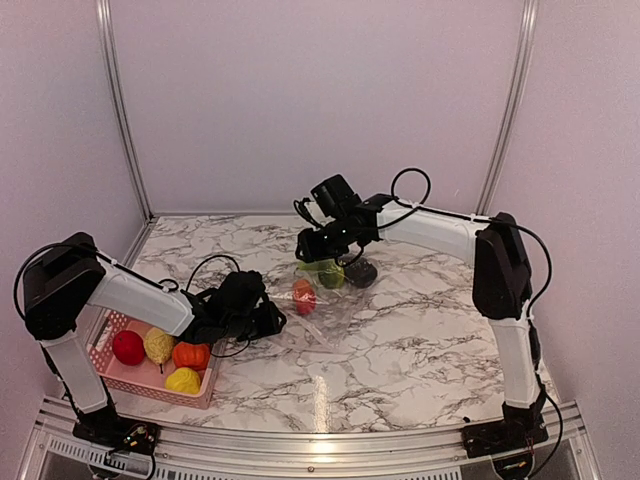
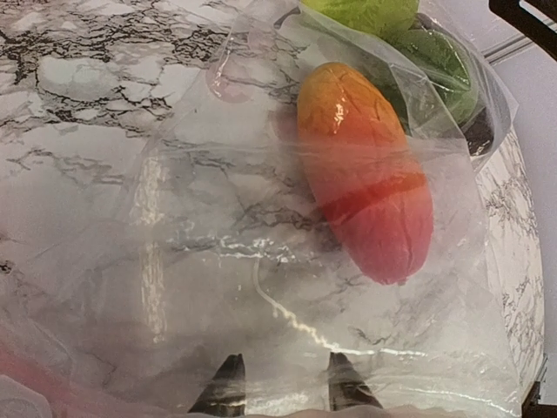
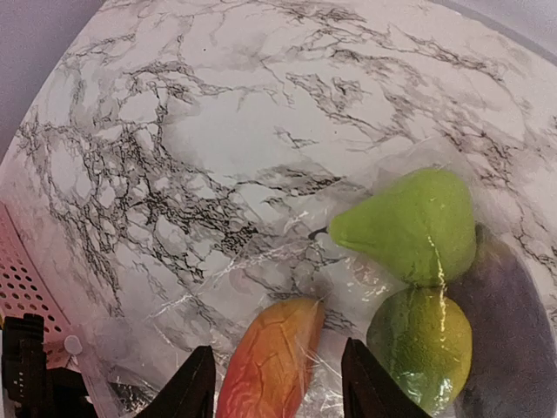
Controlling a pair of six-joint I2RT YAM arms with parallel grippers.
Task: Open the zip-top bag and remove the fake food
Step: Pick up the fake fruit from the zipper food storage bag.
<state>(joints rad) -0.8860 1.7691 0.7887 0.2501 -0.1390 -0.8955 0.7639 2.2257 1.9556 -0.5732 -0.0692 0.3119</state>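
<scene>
**Clear pouch flat on the marble, four pieces inside**

Clear, crinkly film catches the light in white streaks: the zip-top bag (image 1: 325,305) lies flat on the marble table (image 1: 420,340), just to the right of the pink mesh basket (image 1: 150,385). Through the plastic I see an orange-red oval piece (image 2: 365,174) nearest the basket. Farther from the basket sit a green pear (image 3: 409,226), a rounder lime-green piece (image 3: 422,344) and a dark purple eggplant (image 3: 509,331), bunched together and touching. I cannot tell whether the zip strip is open.

My left gripper (image 2: 287,387) sits at the bag edge that faces the basket, its jaws apart under the loose film, with marble showing between them. My right gripper (image 3: 278,383) hangs over the bag's far side from the basket, jaws spread either side of the orange-red piece, clamped on nothing.

Inside the basket rest a red apple (image 1: 127,347), a pale pear (image 1: 158,345), an orange pumpkin (image 1: 190,355) and a yellow lemon (image 1: 183,380).
</scene>
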